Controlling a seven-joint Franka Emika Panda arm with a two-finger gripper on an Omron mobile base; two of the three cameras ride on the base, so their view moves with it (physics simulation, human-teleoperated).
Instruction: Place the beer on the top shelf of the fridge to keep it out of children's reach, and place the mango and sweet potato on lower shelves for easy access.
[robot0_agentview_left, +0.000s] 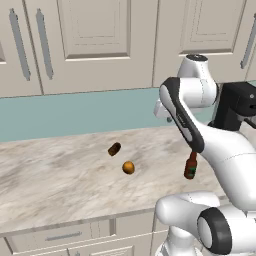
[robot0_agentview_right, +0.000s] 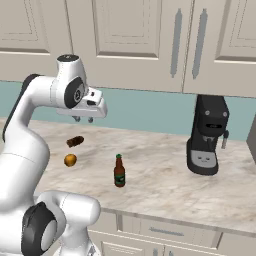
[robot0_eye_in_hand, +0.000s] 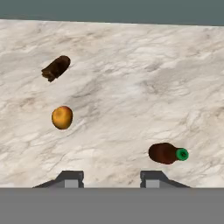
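Counter stock, left to right in the hand view: sweet potato (robot0_eye_in_hand: 56, 68), lying on its side towards the backsplash; mango (robot0_eye_in_hand: 62, 117), just nearer the counter edge and apart from it; beer (robot0_eye_in_hand: 167, 153), upright, well to the right of both, seen from above with its cap pointing at the lens. All three sit on the marble counter (robot0_eye_in_hand: 131, 87); none is held. Claw (robot0_eye_in_hand: 111, 179): two finger tips (robot0_eye_in_hand: 70, 178) set apart with bare counter between them, gripping nothing; whether that gap counts as open or nearly closed cannot be told. It hovers high over the counter in the right base view (robot0_agentview_right: 83, 119), above and to the right of the sweet potato (robot0_agentview_right: 75, 141) and mango (robot0_agentview_right: 70, 160), with the beer (robot0_agentview_right: 119, 171) off to its right and nearer the front edge. Step in hand, as judged: the first pick, approach stage, nothing yet taken to the fridge. Next move likely calls for shifting right and forward over the beer, dropping to straddle its body, then closing. Coffee machine (robot0_agentview_right: 207, 135) stands far right
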